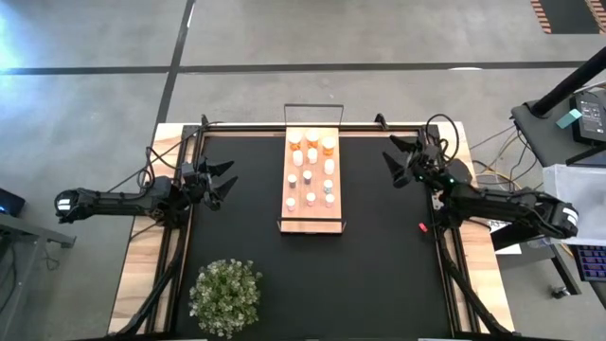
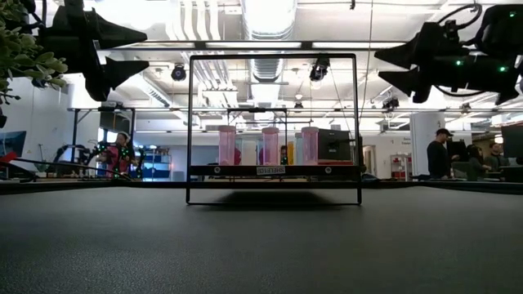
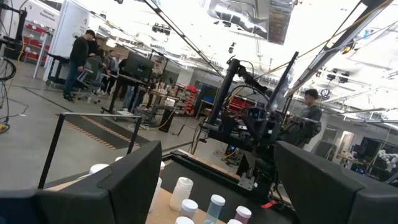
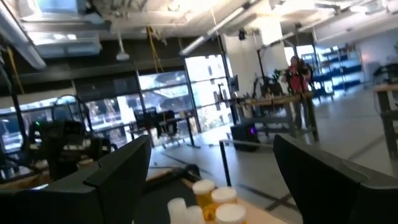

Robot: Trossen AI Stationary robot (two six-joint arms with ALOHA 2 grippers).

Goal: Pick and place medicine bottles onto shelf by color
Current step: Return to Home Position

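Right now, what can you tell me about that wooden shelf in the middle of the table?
The shelf is a long light-wood board with a thin black metal frame rising at each end, holding it above the black mat at mid-table. Small pill bottles stand upright on it in rows of three: orange at the far end, white and pale ones in the middle, pink nearest. Only mat and bottles touch it; the left gripper and right gripper hang at either side, jaws open.

Hidden and cropped items
Low view: front medicine bottles (image 2: 270,145) mask the rear rows; plant (image 2: 20,49) cut by the edge; wrist views crop bottles.
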